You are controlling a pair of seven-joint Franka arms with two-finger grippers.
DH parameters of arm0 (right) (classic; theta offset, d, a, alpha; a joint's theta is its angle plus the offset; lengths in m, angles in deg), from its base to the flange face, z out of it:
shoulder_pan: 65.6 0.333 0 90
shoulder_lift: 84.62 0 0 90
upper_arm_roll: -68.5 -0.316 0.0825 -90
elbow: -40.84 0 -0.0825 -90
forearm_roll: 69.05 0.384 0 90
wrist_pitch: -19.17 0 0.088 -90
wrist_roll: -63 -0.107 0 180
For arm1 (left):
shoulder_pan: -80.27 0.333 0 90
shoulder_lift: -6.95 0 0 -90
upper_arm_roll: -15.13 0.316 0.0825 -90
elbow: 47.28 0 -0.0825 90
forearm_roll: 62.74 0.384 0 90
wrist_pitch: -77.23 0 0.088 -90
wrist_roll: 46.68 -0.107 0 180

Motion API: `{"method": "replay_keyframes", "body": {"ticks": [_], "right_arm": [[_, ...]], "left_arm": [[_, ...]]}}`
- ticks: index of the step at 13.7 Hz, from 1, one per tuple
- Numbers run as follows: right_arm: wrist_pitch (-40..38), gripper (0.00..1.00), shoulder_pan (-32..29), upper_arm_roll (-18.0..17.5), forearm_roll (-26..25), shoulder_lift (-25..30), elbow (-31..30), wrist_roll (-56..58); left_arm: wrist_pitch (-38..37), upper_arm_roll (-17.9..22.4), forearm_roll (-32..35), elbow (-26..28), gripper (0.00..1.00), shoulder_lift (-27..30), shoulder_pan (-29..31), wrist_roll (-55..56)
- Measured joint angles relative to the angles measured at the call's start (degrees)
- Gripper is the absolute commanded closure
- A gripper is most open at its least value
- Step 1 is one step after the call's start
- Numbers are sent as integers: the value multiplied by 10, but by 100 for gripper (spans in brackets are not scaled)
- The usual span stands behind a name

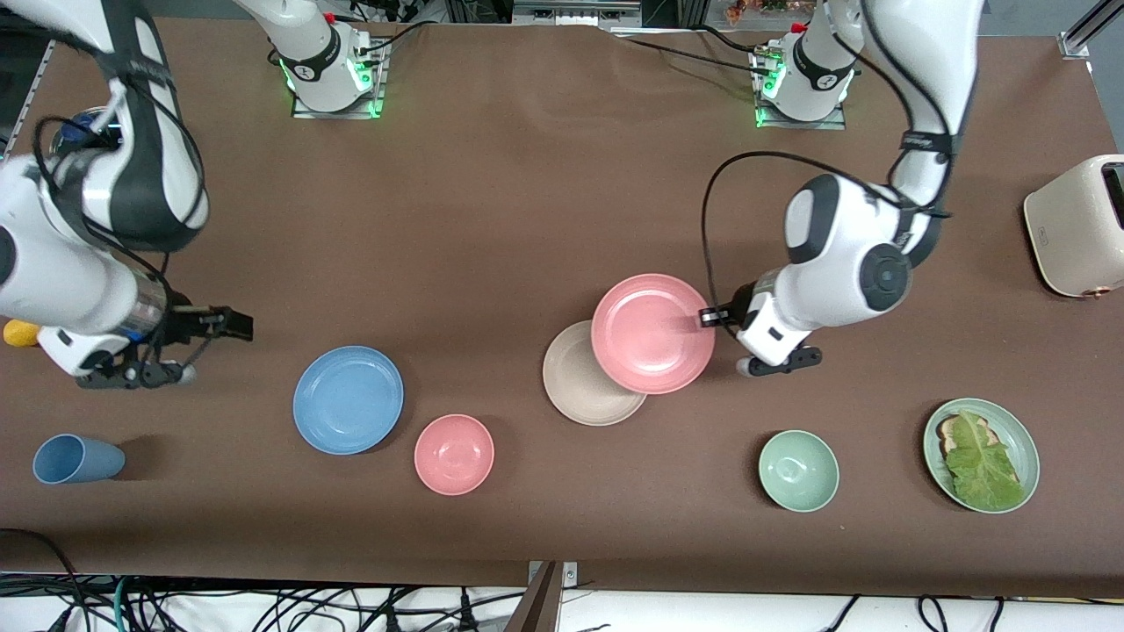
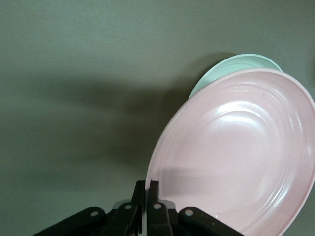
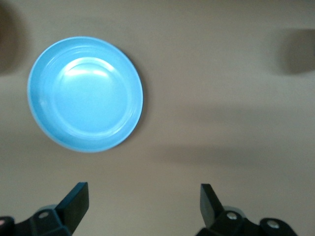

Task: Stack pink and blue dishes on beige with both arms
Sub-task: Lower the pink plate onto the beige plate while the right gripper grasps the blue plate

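Observation:
My left gripper (image 1: 708, 318) is shut on the rim of the pink plate (image 1: 652, 333). The plate hangs tilted, covering part of the beige plate (image 1: 584, 386), which lies flat on the table. In the left wrist view the fingers (image 2: 147, 189) pinch the pink plate's (image 2: 236, 152) edge, and a sliver of the beige plate (image 2: 231, 66) shows past it. The blue plate (image 1: 348, 399) lies flat toward the right arm's end. My right gripper (image 1: 239, 325) hovers open and empty beside it. The right wrist view shows the blue plate (image 3: 84, 93) ahead of the spread right gripper (image 3: 142, 196).
A small pink bowl (image 1: 454, 454) sits between the blue and beige plates, nearer the front camera. A blue cup (image 1: 77, 459) lies at the right arm's end. A green bowl (image 1: 798, 470), a green plate (image 1: 1031, 456) with toast and lettuce, and a toaster (image 1: 1076, 226) sit toward the left arm's end.

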Motion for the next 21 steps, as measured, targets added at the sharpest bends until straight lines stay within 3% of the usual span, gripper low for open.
{"method": "replay_keyframes", "body": {"ticks": [4,10,17,18,21], "right_arm": [[81,1,2,-1,0,-63,1,0],[170,2,12,-3,0,-120,2,0],[213,19,13,-3,7,-173,21,-1],[213,22,14,-3,14,-175,23,-1],[213,35,14,-3,23,-178,23,-1]], "left_arm": [[66,0,0,-15,100,-46,-44,67],[94,2,0,-50,100,-95,-62,106],[130,2,0,-52,100,-124,-69,108],[131,2,0,-53,73,-126,-70,108],[132,2,0,-58,22,-127,-70,108]]}}
